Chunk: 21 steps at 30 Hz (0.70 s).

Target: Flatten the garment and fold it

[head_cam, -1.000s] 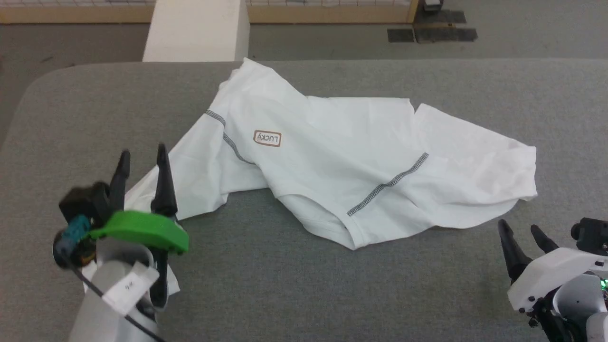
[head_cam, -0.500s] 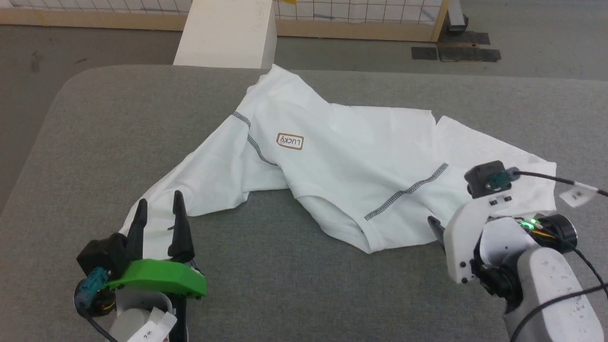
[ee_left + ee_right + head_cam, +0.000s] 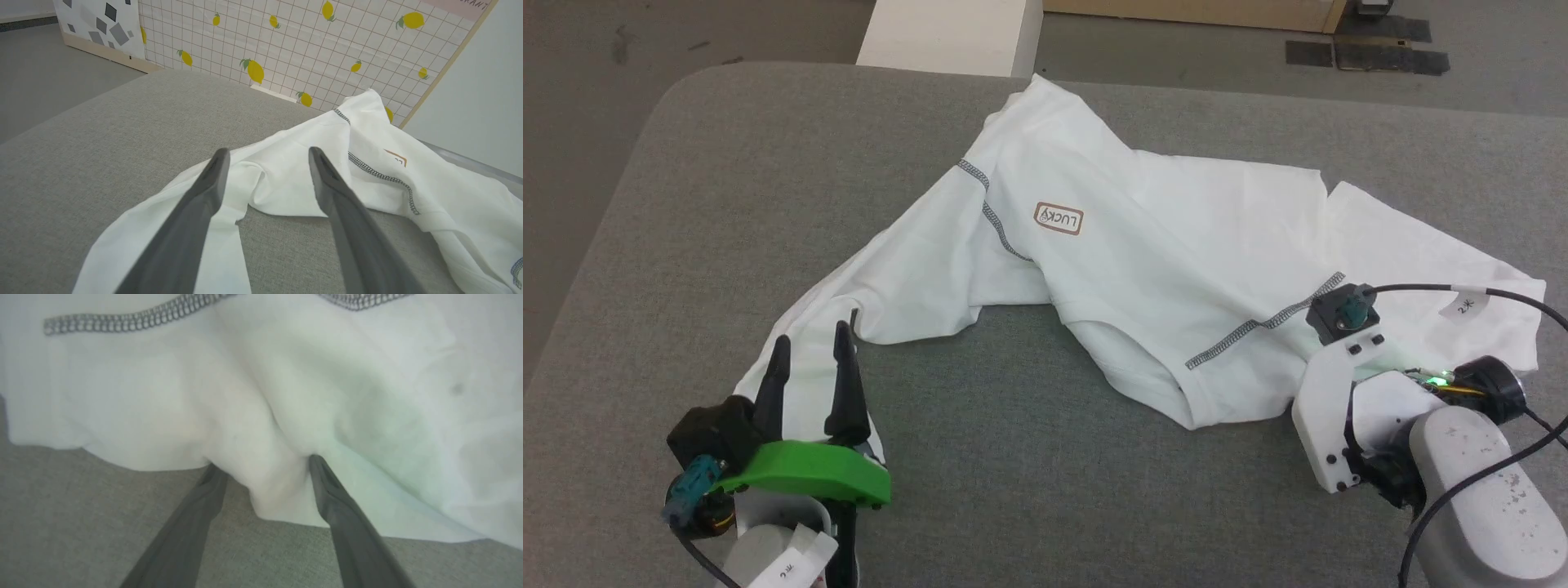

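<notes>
The garment lies crumpled across the grey table; the left gripper hovers, fingers apart, over its left end, and the right gripper, fingers spread, straddles a fold at its near edge

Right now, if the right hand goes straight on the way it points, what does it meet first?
The white shirt. The right hand is open at its near edge, and a fold of cloth bulges between the fingers, seemingly touching them.

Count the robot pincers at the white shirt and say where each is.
2. The left pincer, open, is over the garment's near-left end; the right pincer, open, straddles a fold at its near-right edge. None seems hidden.
</notes>
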### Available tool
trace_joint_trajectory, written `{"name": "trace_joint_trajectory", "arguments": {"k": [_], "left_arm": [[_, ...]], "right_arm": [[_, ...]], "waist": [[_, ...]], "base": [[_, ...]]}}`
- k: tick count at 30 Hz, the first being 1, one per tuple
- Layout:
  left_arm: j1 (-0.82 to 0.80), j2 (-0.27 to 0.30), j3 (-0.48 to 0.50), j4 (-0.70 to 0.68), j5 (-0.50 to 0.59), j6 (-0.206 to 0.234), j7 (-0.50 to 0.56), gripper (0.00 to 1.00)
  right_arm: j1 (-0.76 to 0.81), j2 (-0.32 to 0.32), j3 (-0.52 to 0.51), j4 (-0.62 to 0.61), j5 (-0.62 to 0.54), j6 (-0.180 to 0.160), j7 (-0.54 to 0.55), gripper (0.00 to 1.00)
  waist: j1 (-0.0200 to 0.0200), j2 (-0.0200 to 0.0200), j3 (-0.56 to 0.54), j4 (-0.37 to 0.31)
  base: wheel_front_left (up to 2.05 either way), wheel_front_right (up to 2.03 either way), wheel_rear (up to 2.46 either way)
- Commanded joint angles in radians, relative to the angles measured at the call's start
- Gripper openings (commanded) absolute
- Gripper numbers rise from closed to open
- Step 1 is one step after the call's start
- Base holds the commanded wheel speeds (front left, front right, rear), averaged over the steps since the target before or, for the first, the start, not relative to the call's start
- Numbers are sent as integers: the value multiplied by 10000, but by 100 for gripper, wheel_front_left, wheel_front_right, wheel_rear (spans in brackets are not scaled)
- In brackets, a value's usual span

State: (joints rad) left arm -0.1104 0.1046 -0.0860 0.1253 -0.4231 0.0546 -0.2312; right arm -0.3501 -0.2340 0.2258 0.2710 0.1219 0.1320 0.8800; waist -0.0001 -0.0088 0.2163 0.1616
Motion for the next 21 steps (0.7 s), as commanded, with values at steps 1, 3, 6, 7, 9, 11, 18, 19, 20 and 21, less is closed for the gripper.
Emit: {"name": "trace_joint_trajectory", "arguments": {"k": [1,3,6,7,9,11,18,19,20,21], "left_arm": [[-197,-27,-14,46,-103,8,-71,100],[-204,-30,-21,78,-118,1,-84,100],[-217,-15,-69,168,-126,-41,-92,100],[-238,-13,-91,206,-134,-60,-94,100],[-257,-12,-129,259,-138,-70,-87,100],[-245,-11,-183,288,-151,-91,-48,100],[-118,84,-263,318,-202,-101,141,100],[-114,93,-281,310,-205,-101,167,100],[-113,105,-306,310,-202,-105,201,100],[-118,113,-338,313,-203,-110,246,100]], "right_arm": [[184,37,203,380,203,-13,89,41],[160,-83,314,351,390,-13,-31,0],[168,-287,330,172,799,-13,-178,0],[202,-394,286,35,980,-13,-247,0],[325,-639,163,-331,1269,-13,-403,0],[579,-1005,-21,-785,1534,-13,-422,0],[1757,-2395,-1367,-1637,1907,-13,140,0],[1902,-2499,-1578,-1631,1895,-13,221,0],[1999,-2539,-1748,-1591,1897,-13,274,0],[2088,-2554,-1932,-1538,1883,-13,289,0]], "waist": [[1,86,54,19],[1,86,60,-2],[1,86,-7,-51],[1,86,-44,-64],[1,86,-155,-95],[1,86,-253,-126],[1,86,-539,-334],[1,86,-546,-350],[1,86,-547,-361],[1,86,-543,-370]], "base": [[0,0,0],[0,0,0],[0,0,0],[0,0,0],[0,0,0],[0,0,0],[0,0,0],[0,0,0],[0,0,0],[0,0,0]]}}
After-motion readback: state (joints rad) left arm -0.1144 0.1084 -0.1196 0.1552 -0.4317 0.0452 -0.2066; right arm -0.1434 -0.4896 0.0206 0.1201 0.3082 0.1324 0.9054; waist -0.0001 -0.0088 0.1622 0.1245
